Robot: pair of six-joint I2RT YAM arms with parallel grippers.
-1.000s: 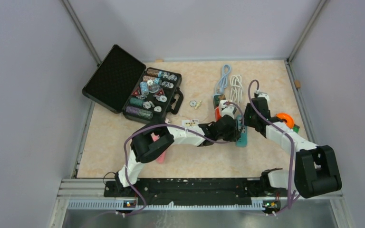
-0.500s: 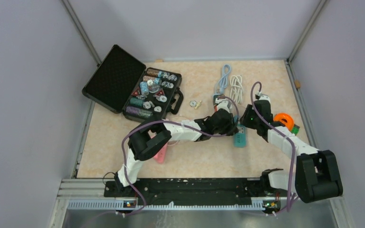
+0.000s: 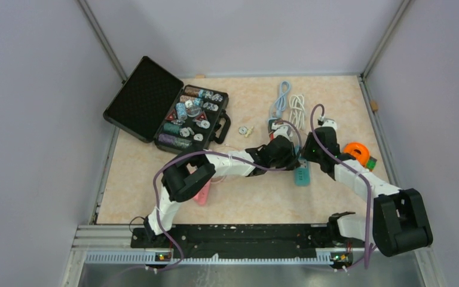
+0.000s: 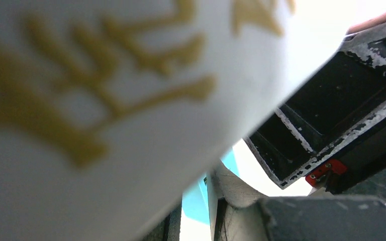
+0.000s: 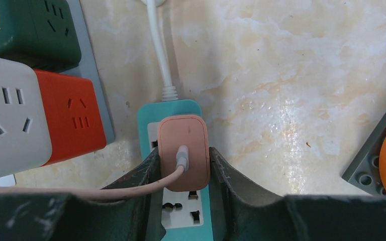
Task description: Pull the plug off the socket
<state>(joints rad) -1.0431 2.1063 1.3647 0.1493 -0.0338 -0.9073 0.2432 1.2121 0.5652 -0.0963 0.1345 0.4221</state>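
A salmon-pink plug [image 5: 183, 153] with a pink cable sits in a teal power strip [image 5: 148, 113], whose white socket face shows below it. My right gripper [image 5: 183, 168] is shut on the plug, with one finger [image 5: 143, 178] pressed to each side of it. In the top view the right gripper [image 3: 309, 154] is over the strip's far end [image 3: 302, 175]. My left gripper [image 3: 285, 153] is just to its left. The left wrist view is filled by a blurred white block with gold marks [image 4: 105, 100]. A sliver of teal strip [image 4: 193, 203] shows between the left fingers.
White [image 5: 7, 115], orange-red [image 5: 70, 115] and dark green [image 5: 30, 30] socket cubes sit on a grey plate left of the strip. An open black case of chips [image 3: 173, 113], blue [image 3: 282, 95] and white [image 3: 297, 107] cables, an orange roll [image 3: 357, 150] and a pink item [image 3: 203, 192] lie around.
The right gripper has barely moved and is still over the strip's plug end. The left gripper has shifted a little away from me, beside it. The strip has barely moved.
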